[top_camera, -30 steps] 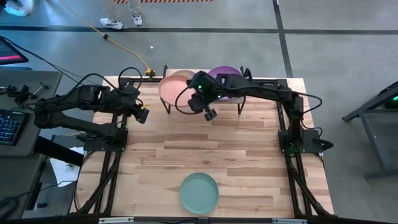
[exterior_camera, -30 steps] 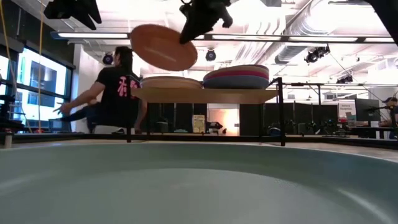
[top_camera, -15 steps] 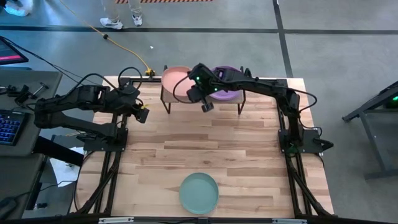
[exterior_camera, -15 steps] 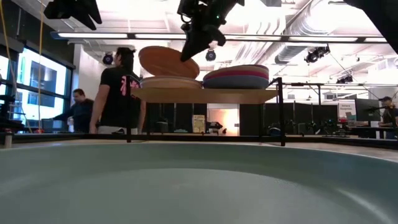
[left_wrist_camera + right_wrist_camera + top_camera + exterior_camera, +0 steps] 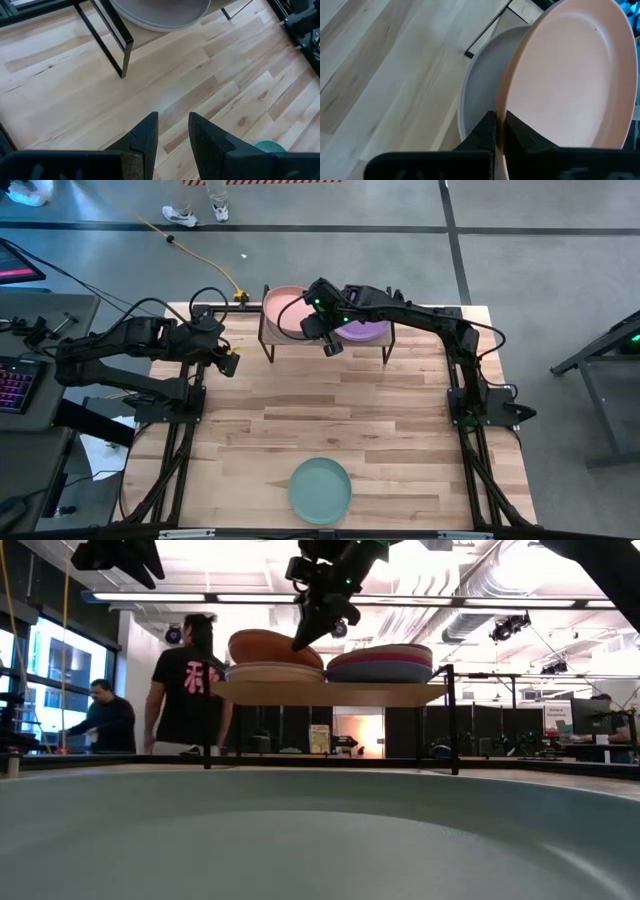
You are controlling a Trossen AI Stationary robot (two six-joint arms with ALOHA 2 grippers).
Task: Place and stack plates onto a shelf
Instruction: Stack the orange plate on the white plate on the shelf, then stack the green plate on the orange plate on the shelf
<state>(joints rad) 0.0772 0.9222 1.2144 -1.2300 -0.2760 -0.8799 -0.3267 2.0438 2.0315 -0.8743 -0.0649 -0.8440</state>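
The salmon plate [image 5: 286,308] sits tilted over the left stack on the shelf [image 5: 330,694], top centre of the high view, its rim pinched by the right gripper [image 5: 322,330]. A purple-topped stack [image 5: 358,330] lies beside it. The teal plate [image 5: 320,489] rests at bottom centre. The left gripper [image 5: 172,135] hovers at upper left, fingers slightly parted, empty.

From up top I've got loads of open tabletop [image 5: 330,415] mid-board, only the teal plate [image 5: 320,490] sitting near the front edge. The far edge is crowded: shelf [image 5: 325,340] with two plate stacks, right gripper [image 5: 328,340] parked over it pinching the salmon plate [image 5: 288,308]. Left gripper [image 5: 228,365] hangs clear, off to the shelf's side.
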